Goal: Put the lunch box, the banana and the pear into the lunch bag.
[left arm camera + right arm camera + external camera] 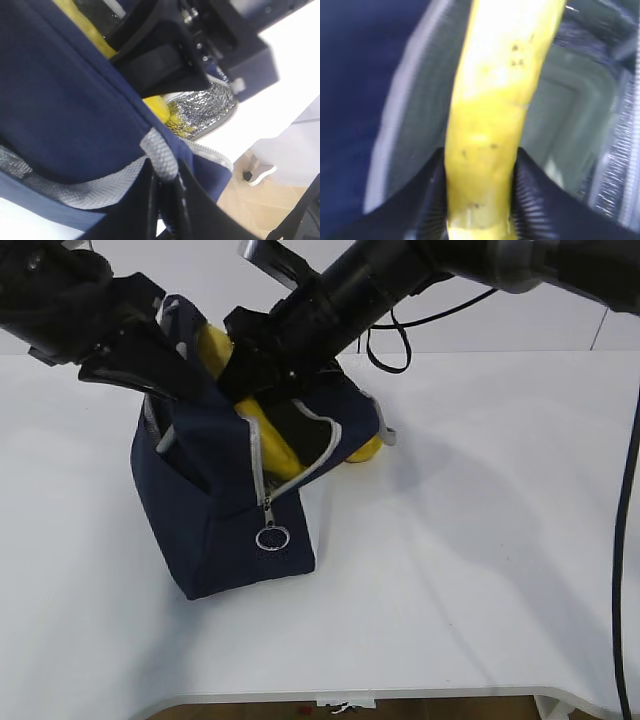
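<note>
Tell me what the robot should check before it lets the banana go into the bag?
1. Banana gripped by the right tool: ok, fingers press both sides.
2. Banana over the lunch bag opening: ok, its tip is inside.
3. Bag mouth held open by the left tool: ok, it holds the bag's rim, though its fingers are hidden.
4. Room inside the bag: cannot tell, the inside is blurred.
5. Lunch box already inside: cannot tell.
6. Pear: not ok, a yellow fruit lies behind the bag.

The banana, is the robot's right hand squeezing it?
Touching. The right wrist view shows the right gripper's jaws pressed against both sides of the banana.
</note>
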Controlling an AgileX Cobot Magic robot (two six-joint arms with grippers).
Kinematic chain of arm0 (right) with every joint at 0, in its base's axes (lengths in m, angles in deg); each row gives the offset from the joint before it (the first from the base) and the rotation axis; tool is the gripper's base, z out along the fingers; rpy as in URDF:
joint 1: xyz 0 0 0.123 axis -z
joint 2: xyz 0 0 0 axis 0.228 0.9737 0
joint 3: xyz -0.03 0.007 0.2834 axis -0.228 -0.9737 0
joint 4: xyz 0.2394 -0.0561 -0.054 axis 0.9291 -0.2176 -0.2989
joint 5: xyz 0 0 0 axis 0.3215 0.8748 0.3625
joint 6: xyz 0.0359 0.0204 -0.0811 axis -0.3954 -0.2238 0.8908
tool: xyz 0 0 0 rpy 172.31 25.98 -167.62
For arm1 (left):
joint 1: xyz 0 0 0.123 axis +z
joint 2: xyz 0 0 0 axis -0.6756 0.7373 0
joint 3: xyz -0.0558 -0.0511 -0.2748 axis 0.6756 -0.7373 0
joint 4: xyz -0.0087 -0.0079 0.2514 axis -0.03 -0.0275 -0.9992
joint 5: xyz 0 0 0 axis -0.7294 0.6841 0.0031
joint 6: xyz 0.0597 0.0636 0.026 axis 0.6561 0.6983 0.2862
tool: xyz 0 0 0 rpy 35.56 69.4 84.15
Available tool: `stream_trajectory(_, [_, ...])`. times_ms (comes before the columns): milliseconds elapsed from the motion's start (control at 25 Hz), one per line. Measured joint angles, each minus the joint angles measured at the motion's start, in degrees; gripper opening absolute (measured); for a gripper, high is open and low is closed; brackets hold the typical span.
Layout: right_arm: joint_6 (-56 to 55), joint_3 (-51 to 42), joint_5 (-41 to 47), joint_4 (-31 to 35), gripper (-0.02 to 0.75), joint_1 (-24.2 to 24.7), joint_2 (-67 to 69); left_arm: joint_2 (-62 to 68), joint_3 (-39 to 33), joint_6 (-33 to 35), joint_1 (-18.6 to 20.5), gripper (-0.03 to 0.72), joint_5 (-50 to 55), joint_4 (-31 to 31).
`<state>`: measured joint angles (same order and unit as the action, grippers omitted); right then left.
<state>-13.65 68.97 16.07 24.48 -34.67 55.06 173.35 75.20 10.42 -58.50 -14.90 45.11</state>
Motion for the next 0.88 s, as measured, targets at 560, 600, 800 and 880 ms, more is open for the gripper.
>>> stream_trajectory(560, [-3.0,0.6,0.0,-2.2,0.575,0.0,-2.2,-0.1,0.0,0.0,0.0,0.012,0.0,-1.5])
stream_trajectory(600, [-3.0,1.3,0.0,-3.1,0.577,0.0,-2.9,-0.1,0.0,0.0,0.0,0.012,0.0,-1.9])
stream_trajectory(800, [-3.7,5.4,0.3,-9.2,0.579,0.0,-5.4,-0.1,0.0,0.0,0.0,0.012,0.4,-2.4])
stream_trajectory(880, [-5.1,6.6,0.4,-12.7,0.579,0.0,-6.1,-0.1,0.0,0.0,0.0,0.012,0.9,-2.5])
